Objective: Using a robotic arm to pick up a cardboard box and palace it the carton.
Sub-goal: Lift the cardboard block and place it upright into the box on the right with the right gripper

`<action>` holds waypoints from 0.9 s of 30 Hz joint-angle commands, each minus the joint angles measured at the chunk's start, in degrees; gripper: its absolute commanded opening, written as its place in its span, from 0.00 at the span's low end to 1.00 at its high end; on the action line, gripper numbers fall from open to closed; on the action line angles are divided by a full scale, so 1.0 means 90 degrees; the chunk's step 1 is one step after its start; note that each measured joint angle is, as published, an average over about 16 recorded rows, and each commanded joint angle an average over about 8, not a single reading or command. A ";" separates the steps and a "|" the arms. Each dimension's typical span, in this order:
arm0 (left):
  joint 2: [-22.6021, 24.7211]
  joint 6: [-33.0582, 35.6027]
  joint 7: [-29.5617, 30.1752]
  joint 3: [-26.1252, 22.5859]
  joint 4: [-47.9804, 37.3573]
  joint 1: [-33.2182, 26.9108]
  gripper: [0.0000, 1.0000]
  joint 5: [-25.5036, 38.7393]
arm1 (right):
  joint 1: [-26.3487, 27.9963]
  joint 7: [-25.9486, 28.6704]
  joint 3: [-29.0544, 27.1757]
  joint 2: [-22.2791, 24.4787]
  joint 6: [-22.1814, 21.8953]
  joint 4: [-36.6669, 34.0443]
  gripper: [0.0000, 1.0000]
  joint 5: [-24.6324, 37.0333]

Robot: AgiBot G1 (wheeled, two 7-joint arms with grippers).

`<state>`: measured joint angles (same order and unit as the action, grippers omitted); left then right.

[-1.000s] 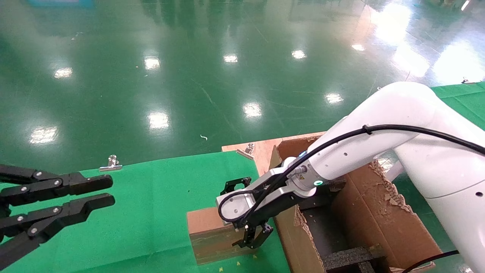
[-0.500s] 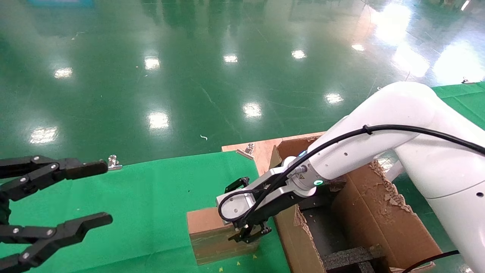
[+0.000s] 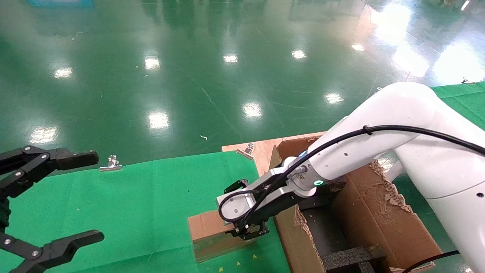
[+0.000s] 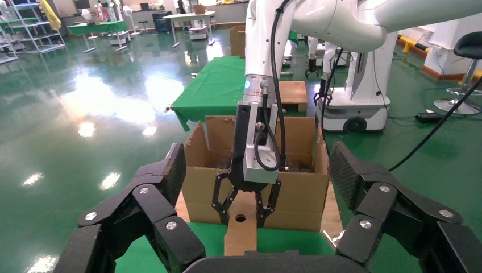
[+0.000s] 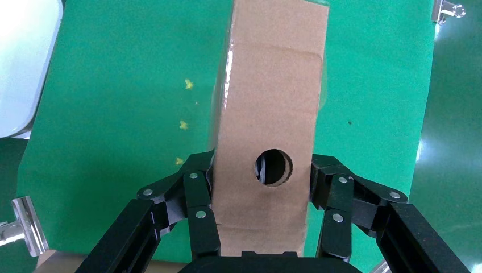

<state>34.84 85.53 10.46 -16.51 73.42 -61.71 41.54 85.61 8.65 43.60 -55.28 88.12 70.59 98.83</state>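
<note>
The small brown cardboard box [image 3: 206, 227] with a round hole stands on edge on the green cloth, just left of the carton [image 3: 379, 216]. My right gripper [image 3: 240, 212], on the white robotic arm [image 3: 379, 129], is closing on the box, one finger on each broad side. The right wrist view shows the box [image 5: 267, 102] between the fingers [image 5: 199, 193]. The left wrist view shows the box [image 4: 241, 236] in front of the carton [image 4: 295, 193]. My left gripper [image 3: 91, 195] is wide open and empty at the table's left.
Black foam inserts [image 3: 348, 258] lie inside the carton, whose flaps are torn. The carton stands on a wooden board [image 3: 261, 149]. Metal binder clips [image 3: 110, 163] [image 3: 248, 148] sit at the table's far edge. The shiny green floor lies beyond.
My right gripper's fingers are closing onto the box's sides, and the box has tilted slightly. My left gripper has opened wide.
</note>
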 commanded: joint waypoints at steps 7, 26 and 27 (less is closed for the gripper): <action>0.0000 0.0001 -0.0002 -0.0002 -0.0003 -0.0002 1.00 -0.0001 | 0.0415 -0.0133 -0.0155 0.0009 0.0121 -0.0369 0.00 -0.0331; -0.0003 -0.0001 -0.0006 -0.0011 -0.0005 -0.0005 1.00 -0.0006 | 0.3300 -0.1450 0.0669 0.0252 0.0367 -0.2883 0.00 -0.1954; -0.0003 -0.0001 -0.0006 -0.0011 -0.0005 -0.0005 1.00 -0.0006 | 0.3384 -0.1524 0.0767 0.0299 0.0365 -0.2976 0.00 -0.2007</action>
<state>34.82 85.51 10.41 -16.61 73.38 -61.75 41.48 116.03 -5.33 50.68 -52.24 91.38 43.77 81.84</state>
